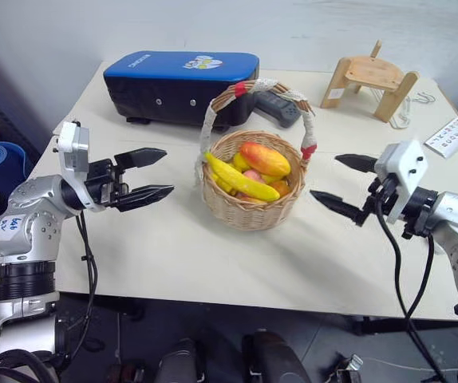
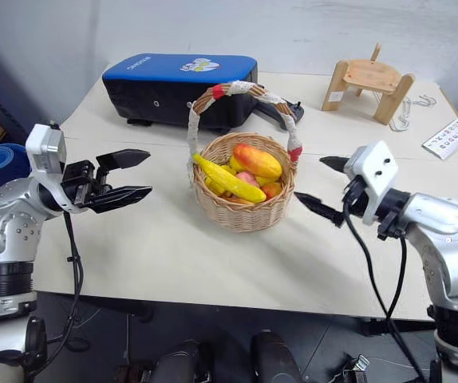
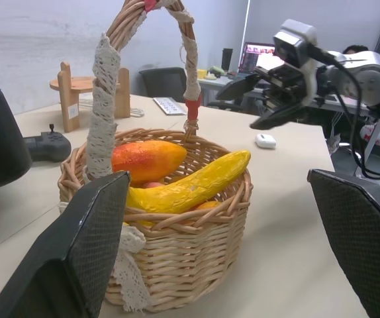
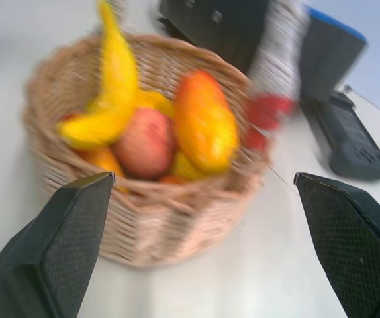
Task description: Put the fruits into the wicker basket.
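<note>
The wicker basket (image 1: 251, 203) stands mid-table, its cloth-wrapped handle (image 1: 210, 120) arched over it. Inside lie the fruits: a yellow banana (image 1: 239, 179), a red-orange mango (image 1: 265, 158), a pink peach (image 4: 147, 142) and small yellow ones (image 1: 242, 161). My left gripper (image 1: 153, 175) hovers left of the basket, open and empty, its tips pointing at it. Right of the basket my right gripper (image 1: 342, 184) hangs open and empty, tips apart from the rim. In the left wrist view the basket (image 3: 177, 258) sits between that gripper's fingers (image 3: 77, 252), with the right gripper (image 3: 259, 99) beyond.
A blue-topped black case (image 1: 179, 84) stands behind the basket, with a black controller (image 1: 281, 108) beside it. A wooden stand (image 1: 370, 80) and a printed card (image 1: 452, 136) lie at the far right. A small white case (image 3: 265, 140) rests on the table to the right of the basket.
</note>
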